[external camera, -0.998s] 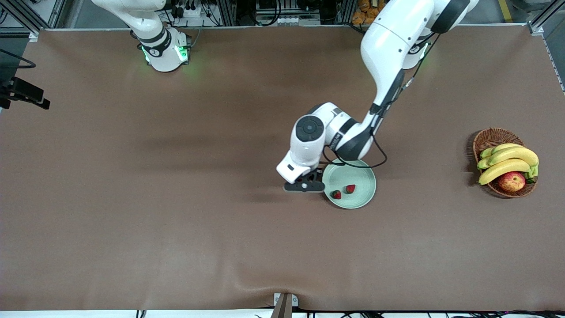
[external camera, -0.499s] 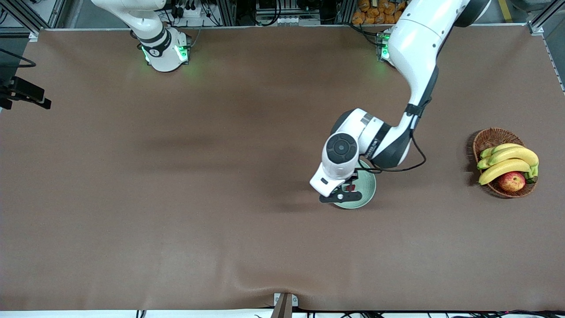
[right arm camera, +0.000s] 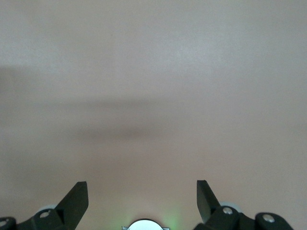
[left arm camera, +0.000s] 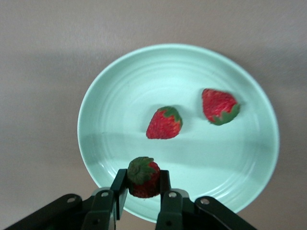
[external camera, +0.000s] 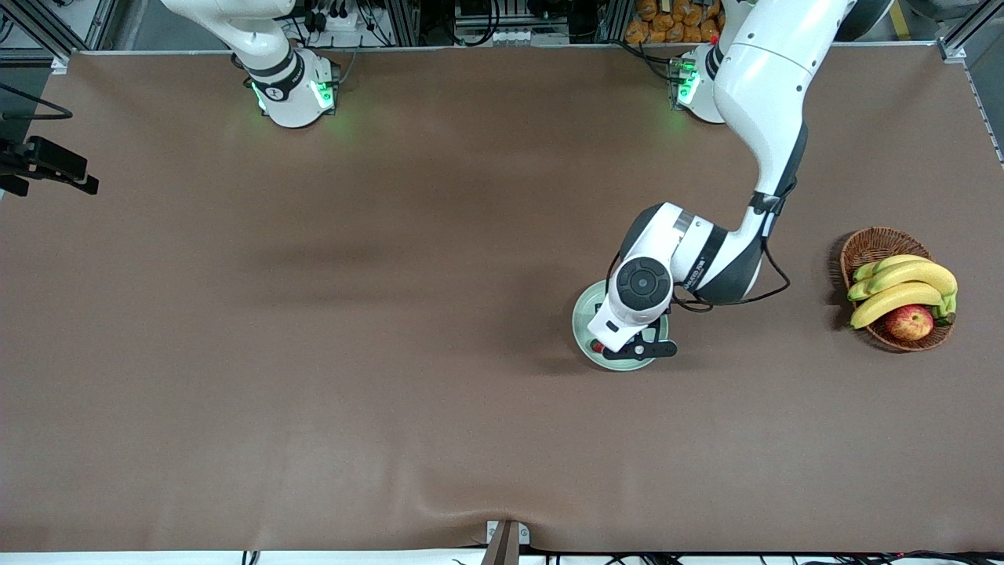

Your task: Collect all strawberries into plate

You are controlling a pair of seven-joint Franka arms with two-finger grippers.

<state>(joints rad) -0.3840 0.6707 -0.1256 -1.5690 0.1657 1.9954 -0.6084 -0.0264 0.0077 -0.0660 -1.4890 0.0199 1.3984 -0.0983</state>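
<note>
Plate (left arm camera: 115,91) is the mint-green round one near the middle of the table, and two strawberries (left arm camera: 164,123) lie loose in it, apart from each other, both tipped on their sides. Third strawberry (left arm camera: 143,178) is pinched in the left gripper (left arm camera: 143,191) right over the plate's rim, leafy top toward the wrist camera. Wicker basket (external camera: 871,243) at the left arm's end holds bananas (external camera: 902,286) and an apple (external camera: 910,322). Right gripper (right arm camera: 142,201) waits over bare table, fingers spread wide.
</note>
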